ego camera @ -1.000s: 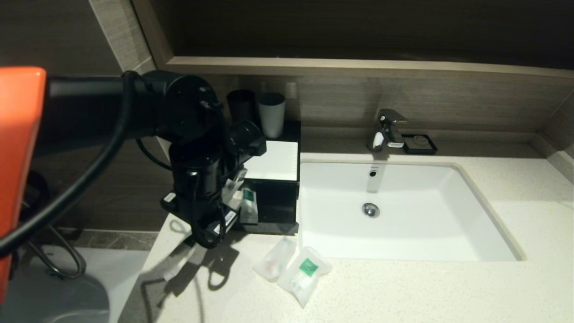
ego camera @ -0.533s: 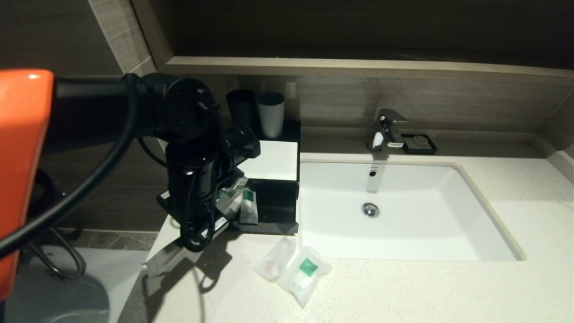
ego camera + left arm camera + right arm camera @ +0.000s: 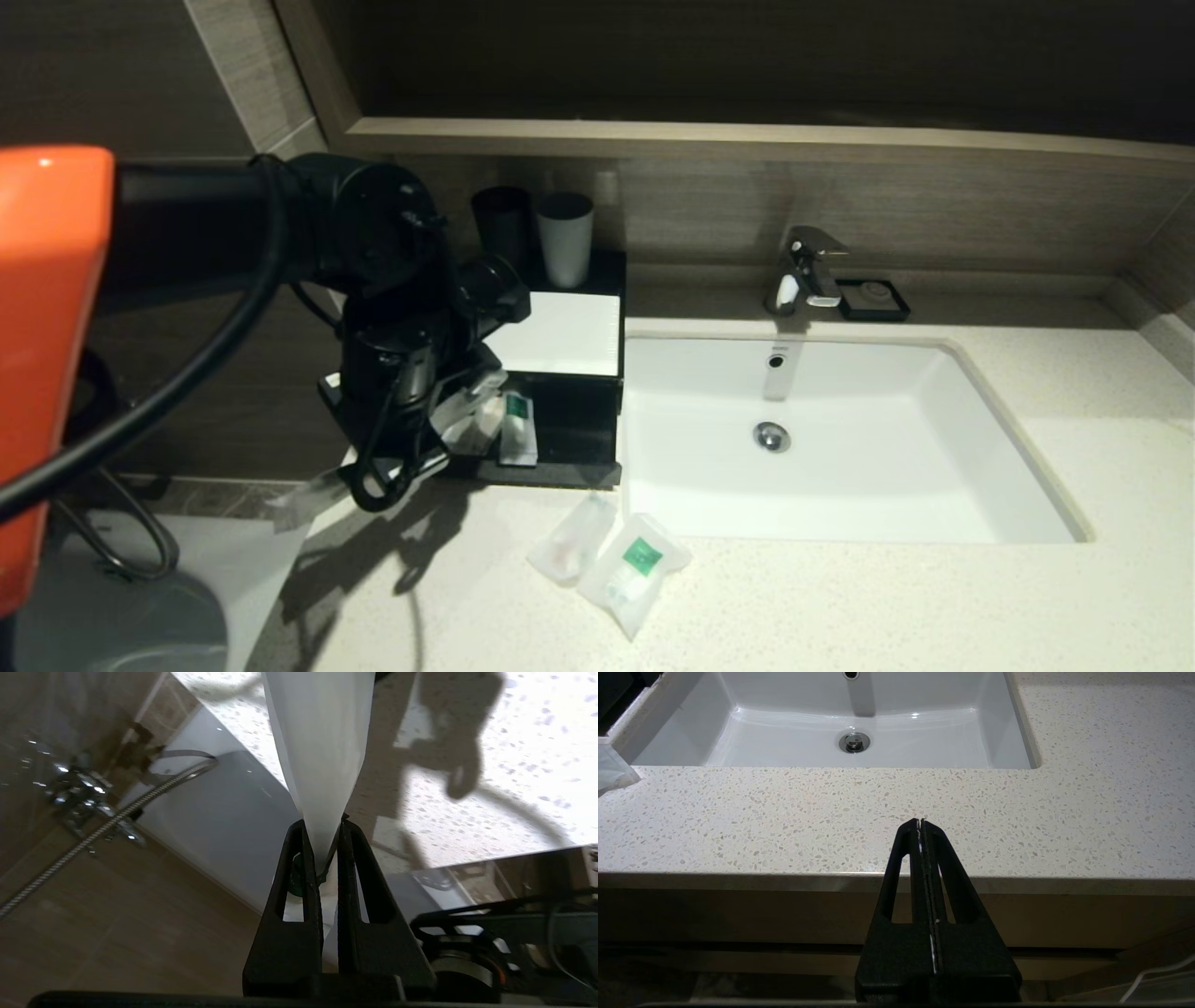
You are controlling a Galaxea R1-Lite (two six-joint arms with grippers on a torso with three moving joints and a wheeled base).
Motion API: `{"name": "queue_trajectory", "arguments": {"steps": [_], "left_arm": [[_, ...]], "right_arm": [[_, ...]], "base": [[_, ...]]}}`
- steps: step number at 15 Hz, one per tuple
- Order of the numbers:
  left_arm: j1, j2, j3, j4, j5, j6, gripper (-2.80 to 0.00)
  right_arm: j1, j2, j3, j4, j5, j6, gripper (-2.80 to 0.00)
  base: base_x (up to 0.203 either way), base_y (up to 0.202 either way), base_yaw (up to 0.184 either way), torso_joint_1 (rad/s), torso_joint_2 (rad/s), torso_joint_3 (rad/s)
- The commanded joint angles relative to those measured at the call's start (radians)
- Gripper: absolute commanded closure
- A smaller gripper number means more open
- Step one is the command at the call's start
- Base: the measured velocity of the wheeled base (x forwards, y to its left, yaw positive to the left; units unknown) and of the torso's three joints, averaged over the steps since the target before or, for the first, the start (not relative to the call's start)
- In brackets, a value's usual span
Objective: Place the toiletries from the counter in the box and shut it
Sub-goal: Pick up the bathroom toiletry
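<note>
Clear plastic, the long toothbrush pack point(image 3: 322, 756) is pinched around its middle by the left pincer point(image 3: 322, 858), hanging past the tabletop point(image 3: 840, 607) edge, just left of the box point(image 3: 565, 336). Its open drawer point(image 3: 569, 439) already holds something green-labelled. The pack should be swung lengthwise over the drawer and lowered before release. Two sachets point(image 3: 611, 560) wait near the sink point(image 3: 840, 448). The right pincer point(image 3: 923, 826) is parked, pressed together.
</note>
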State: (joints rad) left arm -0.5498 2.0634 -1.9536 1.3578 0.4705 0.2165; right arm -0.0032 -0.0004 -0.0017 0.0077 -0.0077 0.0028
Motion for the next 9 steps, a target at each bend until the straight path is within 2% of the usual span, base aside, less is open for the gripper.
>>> {"name": "queue_trajectory", "arguments": {"steps": [1, 5, 9], "left_arm": [[0.001, 0.011, 0.001, 0.003, 0.026, 0.021, 0.0], [-0.003, 0.021, 0.0, 0.003, 0.039, 0.053, 0.0], [-0.01, 0.032, 0.001, 0.001, 0.081, 0.081, 0.0]], "right_arm": [[0.0, 0.0, -0.001, 0.0, 0.0, 0.0, 0.0], [0.0, 0.0, 0.0, 0.0, 0.0, 0.0, 0.0], [0.0, 0.0, 0.0, 0.0, 0.0, 0.0, 0.0]], "base": [[0.0, 0.0, 0.0, 0.0, 0.0, 0.0], [0.0, 0.0, 0.0, 0.0, 0.0, 0.0], [0.0, 0.0, 0.0, 0.0, 0.0, 0.0]]}}
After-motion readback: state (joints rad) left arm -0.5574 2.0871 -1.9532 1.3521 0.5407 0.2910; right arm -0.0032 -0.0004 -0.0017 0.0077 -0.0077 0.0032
